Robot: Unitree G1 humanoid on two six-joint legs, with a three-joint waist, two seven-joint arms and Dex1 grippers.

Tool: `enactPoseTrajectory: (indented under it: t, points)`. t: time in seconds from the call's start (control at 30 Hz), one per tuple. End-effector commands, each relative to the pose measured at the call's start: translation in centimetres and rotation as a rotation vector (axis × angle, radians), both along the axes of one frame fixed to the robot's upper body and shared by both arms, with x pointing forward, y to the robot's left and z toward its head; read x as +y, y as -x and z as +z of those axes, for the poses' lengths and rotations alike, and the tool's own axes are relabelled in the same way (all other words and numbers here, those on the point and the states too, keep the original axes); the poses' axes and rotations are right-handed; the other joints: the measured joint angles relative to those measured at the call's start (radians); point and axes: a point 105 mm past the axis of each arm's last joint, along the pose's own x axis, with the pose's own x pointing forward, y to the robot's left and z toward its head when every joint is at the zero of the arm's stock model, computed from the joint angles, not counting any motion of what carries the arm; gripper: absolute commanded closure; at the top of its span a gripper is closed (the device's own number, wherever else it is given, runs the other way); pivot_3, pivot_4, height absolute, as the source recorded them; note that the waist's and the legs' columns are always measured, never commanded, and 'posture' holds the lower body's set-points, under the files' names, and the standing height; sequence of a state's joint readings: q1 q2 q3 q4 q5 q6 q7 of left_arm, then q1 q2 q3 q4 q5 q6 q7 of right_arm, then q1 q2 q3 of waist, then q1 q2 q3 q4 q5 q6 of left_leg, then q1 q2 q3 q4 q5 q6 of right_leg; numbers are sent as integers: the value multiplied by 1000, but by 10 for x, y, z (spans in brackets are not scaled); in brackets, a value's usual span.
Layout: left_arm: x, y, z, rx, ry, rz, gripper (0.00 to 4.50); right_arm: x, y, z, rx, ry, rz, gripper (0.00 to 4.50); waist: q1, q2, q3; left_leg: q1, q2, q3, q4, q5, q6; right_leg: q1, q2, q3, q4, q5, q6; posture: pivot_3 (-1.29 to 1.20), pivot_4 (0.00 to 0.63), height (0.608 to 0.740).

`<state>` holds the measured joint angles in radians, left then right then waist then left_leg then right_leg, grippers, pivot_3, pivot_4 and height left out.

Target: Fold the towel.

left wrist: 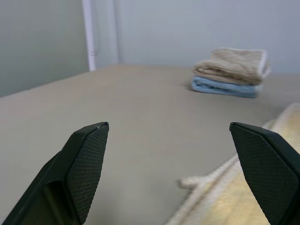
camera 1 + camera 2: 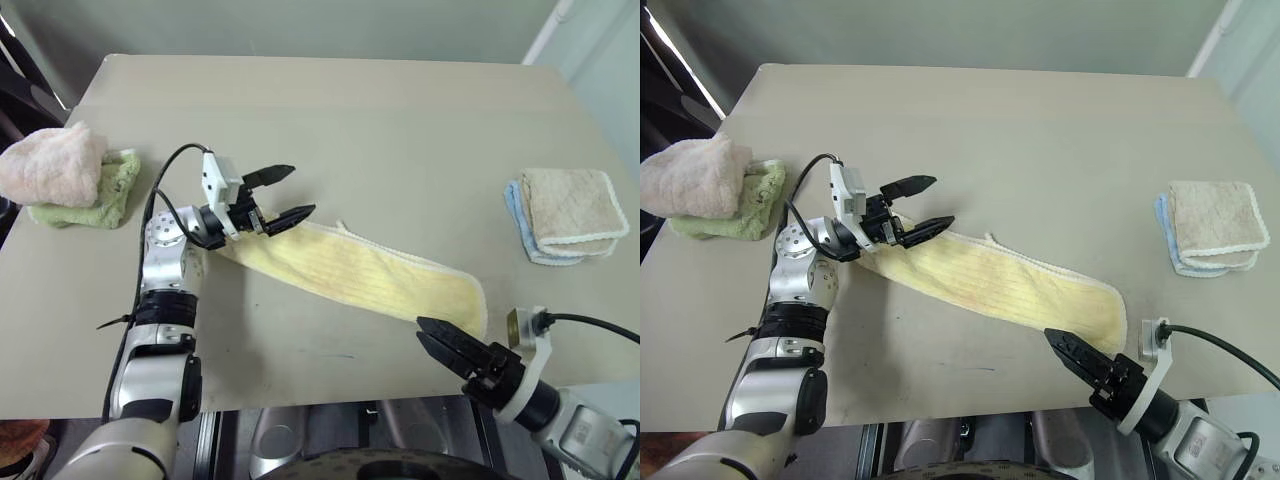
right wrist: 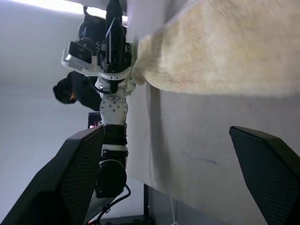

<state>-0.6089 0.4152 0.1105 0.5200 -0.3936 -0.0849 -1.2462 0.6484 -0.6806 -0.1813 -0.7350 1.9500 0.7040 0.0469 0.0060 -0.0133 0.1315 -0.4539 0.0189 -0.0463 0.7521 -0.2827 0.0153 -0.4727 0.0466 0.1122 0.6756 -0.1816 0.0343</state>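
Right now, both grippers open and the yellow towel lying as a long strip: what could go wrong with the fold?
1. The pale yellow terry-cloth towel lies slanted across the beige table, so ends brought together may not line up.
2. Its right end sits close to the table's front edge, beside the open right gripper; a pull toward the robot could drag it off.
3. The open left gripper hovers over the towel's left end, where the hem is bunched; a pinch there may catch just one layer.

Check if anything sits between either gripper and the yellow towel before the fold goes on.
Nothing visible does. The yellow towel lies in a long strip on bare table. The left gripper is open over one end, and the right gripper is open just off the other. The towel stacks sit at the table's sides.
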Motion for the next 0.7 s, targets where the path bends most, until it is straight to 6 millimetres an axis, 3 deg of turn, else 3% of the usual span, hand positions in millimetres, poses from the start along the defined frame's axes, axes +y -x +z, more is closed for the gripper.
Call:
enactPoseTrajectory:
  t: [0.03, 0.13, 0.23, 0.37, 0.7]
  points:
    - [-12, 17, 5, -19, -28, -125, 29, -5, 6, -5, 56, 7, -37, 0, 0, 0, 0, 0, 0, 0, 0, 0, 0, 0, 0, 0, 0, 0, 0, 0, 150, 703]
    - [-16, 32, -6, 1, -89, -207, 29, -16, 6, -17, 119, 42, -99, 0, 0, 0, 0, 0, 0, -1, -1, -1, -1, -1, 0, 0, 0, -1, -1, 0, 150, 703]
    - [-17, 31, -8, 3, -84, -188, 29, -22, 8, -23, 158, 68, -128, 0, 1, 0, 0, -1, 0, -1, -1, -2, -2, -1, 0, 0, 0, -1, -1, 0, 150, 703]
    - [-24, 35, -11, 10, -65, -198, 29, -43, -2, -40, 239, 154, -254, 0, 1, 0, 0, 0, 0, -2, -1, -3, -2, -1, 0, 0, -1, -1, -1, 0, 150, 703]
    - [-35, 46, -13, 41, -74, -229, 29, -57, -29, -19, 131, 120, -409, 0, -1, 1, 0, 0, 0, -3, -1, -3, -2, 3, 0, 0, -10, -1, 0, 0, 150, 703]
